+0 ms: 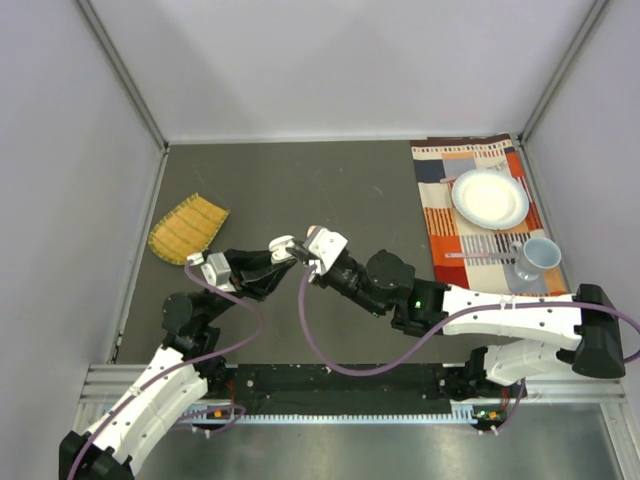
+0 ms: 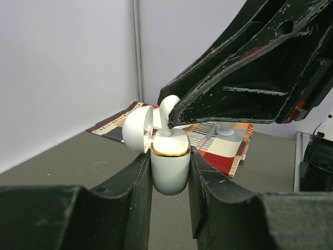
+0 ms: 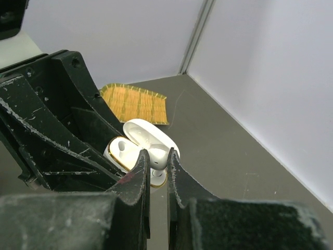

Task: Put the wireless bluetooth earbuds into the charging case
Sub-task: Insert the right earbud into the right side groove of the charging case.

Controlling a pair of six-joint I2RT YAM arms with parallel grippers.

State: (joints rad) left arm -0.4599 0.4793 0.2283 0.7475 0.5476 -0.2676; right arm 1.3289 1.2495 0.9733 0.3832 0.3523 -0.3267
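A white charging case (image 2: 169,166) with a gold rim is held upright between the fingers of my left gripper (image 2: 170,156), which is shut on it. Its lid (image 2: 137,128) hangs open to the left. My right gripper (image 3: 155,153) is shut on a white earbud (image 3: 158,156) directly above the case (image 3: 122,151). The earbud's (image 2: 167,112) stem points down into the case's top. The other slot (image 3: 120,147) looks empty. In the top view both grippers meet at mid-table, left gripper (image 1: 275,252) and right gripper (image 1: 305,255), with the case (image 1: 282,243) between them.
A yellow woven mat (image 1: 188,228) lies at the left. A striped cloth (image 1: 480,210) at the back right carries a white plate (image 1: 490,197), a glass cup (image 1: 537,258) and cutlery (image 1: 480,255). Grey walls enclose the table.
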